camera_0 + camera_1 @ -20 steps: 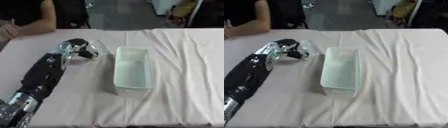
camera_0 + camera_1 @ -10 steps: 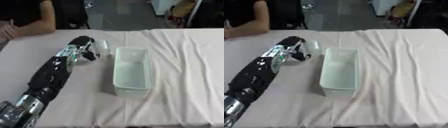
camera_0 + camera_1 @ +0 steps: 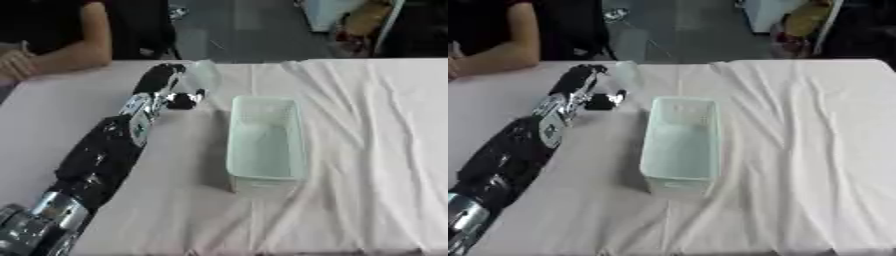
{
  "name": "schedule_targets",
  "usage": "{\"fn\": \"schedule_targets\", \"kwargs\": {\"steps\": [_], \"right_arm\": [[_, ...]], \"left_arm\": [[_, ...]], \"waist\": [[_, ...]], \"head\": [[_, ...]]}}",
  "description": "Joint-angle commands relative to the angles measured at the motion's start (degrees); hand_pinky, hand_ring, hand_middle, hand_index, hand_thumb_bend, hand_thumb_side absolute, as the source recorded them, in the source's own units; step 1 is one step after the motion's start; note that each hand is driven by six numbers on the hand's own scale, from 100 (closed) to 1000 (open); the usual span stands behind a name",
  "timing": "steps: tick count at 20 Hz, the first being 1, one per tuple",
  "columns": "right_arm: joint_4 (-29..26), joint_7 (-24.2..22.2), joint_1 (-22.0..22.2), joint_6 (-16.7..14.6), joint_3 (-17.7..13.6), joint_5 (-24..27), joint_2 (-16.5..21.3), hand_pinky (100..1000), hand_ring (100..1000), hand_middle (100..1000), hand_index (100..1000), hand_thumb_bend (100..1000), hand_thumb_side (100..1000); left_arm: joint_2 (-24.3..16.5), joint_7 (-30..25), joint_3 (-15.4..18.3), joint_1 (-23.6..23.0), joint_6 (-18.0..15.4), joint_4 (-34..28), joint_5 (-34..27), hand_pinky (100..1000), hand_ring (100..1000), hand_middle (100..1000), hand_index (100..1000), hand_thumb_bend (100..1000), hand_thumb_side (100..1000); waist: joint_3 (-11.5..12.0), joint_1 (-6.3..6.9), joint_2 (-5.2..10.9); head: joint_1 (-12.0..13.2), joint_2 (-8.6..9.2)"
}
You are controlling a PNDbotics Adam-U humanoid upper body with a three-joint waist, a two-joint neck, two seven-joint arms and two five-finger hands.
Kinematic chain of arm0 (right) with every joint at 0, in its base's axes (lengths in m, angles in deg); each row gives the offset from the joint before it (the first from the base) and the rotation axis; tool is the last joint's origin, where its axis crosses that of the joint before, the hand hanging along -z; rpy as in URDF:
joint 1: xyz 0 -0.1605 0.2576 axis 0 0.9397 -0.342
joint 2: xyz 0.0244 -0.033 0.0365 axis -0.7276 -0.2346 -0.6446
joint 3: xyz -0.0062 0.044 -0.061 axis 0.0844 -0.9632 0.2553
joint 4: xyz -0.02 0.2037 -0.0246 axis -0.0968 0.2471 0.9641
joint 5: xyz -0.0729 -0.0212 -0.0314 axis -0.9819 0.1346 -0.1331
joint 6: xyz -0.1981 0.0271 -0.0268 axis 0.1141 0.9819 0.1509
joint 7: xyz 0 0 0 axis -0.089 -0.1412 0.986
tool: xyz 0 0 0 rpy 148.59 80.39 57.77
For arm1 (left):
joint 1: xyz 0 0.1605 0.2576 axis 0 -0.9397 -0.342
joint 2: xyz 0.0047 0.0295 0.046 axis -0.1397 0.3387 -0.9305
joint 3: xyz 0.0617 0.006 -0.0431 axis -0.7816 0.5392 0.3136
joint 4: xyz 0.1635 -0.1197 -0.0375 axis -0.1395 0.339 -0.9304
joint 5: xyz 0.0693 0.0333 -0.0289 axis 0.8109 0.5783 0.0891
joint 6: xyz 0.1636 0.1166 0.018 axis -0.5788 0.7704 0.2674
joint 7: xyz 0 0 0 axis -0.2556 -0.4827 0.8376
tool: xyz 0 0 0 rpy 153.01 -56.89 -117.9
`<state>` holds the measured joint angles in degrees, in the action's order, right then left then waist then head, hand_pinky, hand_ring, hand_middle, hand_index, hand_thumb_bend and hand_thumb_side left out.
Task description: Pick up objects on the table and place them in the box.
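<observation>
My left arm reaches from the lower left corner up across the white cloth. My left hand [image 3: 164, 86] is near the table's far edge, just left of the box's far end. Its fingers and thumb [image 3: 185, 100] curl round a clear, see-through object [image 3: 203, 75] that is hard to make out. The pale green plastic box [image 3: 234, 150] stands open in the middle of the table, long side running away from me, and looks empty inside. My right hand shows in neither view.
A person's forearm [image 3: 61, 56] rests on the table's far left corner, close to my hand. The white cloth [image 3: 815, 130] lies wrinkled to the right of the box. Dark floor and clutter lie beyond the far edge.
My left hand has stretched farther away and a little to the right, carrying the clear object from beside the box's left wall toward the far edge. The box has not moved.
</observation>
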<state>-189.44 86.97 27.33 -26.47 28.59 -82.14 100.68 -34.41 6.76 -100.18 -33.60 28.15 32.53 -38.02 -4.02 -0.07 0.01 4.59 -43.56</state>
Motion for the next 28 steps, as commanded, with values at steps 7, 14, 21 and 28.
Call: {"fn": "schedule_targets", "kwargs": {"steps": [7,14,21,28], "right_arm": [[-0.9,-0.1,-0.8,0.0,-0.2,0.1,0.7,707,841,917,948,100,458],[-0.9,-0.2,-0.9,-0.1,-0.1,0.1,0.9,707,841,917,948,100,457],[-0.9,-0.3,-1.0,-0.1,0.0,0.2,0.9,707,842,917,948,100,457],[-0.9,-0.4,-1.2,-0.2,0.1,0.3,0.7,708,842,917,948,100,457]], "left_arm": [[-4.7,2.9,-0.9,-1.7,-0.7,-19.0,-29.2,234,100,100,202,100,536],[-7.0,-3.7,-8.0,-2.4,1.9,-28.3,-39.1,239,100,100,206,100,785],[-4.8,-11.6,-13.5,-0.1,2.9,-27.7,-31.0,250,100,100,220,100,443],[-0.3,-17.6,-16.7,1.4,-1.2,-24.0,-22.0,349,214,273,398,100,344]], "waist": [[0.0,0.10,0.68],[-0.2,0.22,0.66],[-0.3,0.27,0.70],[-0.6,0.23,0.69]], "head": [[0.3,0.77],[0.6,0.96],[0.6,0.92],[0.8,1.02]]}}
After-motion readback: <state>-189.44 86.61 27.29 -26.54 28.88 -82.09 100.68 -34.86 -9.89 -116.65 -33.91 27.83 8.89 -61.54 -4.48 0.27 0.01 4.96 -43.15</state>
